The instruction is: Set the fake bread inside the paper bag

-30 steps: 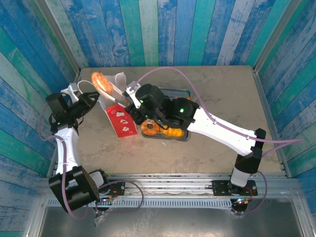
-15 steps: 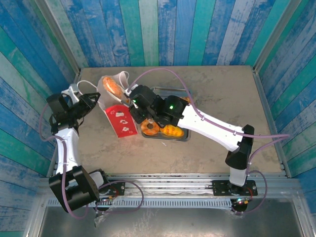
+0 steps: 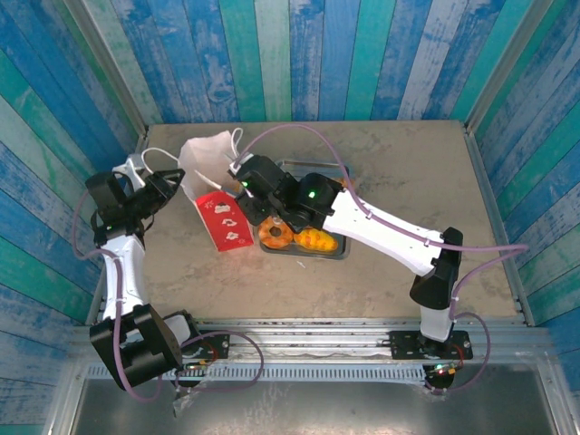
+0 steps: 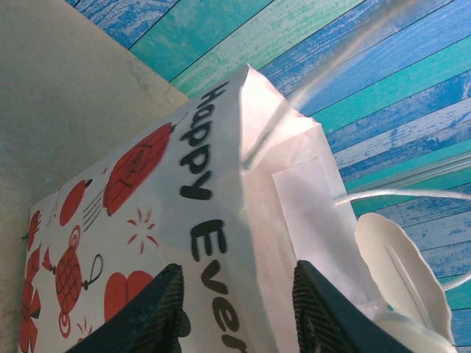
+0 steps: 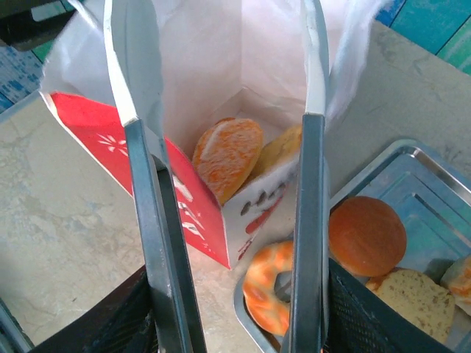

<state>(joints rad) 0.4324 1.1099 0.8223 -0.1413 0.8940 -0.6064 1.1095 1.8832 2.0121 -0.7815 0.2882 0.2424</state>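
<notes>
Bread (image 5: 227, 158) in "Happy Eve" bag (image 4: 184, 243), tongs (image 5: 312, 147) parted

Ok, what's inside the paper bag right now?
Inside the paper bag lie an orange-glazed pastry and, partly behind it, a yellower pastry. The bag's front wall and these two cover its floor and anything lower down.

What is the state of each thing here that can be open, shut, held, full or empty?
paper bag: mouth open, two pieces of fake bread inside
tongs: arms apart, nothing between them
right gripper: part open, holding the tongs
left gripper: astride the bag's wall, grip unclear
tray: holds a donut, a bun and more bread
</notes>
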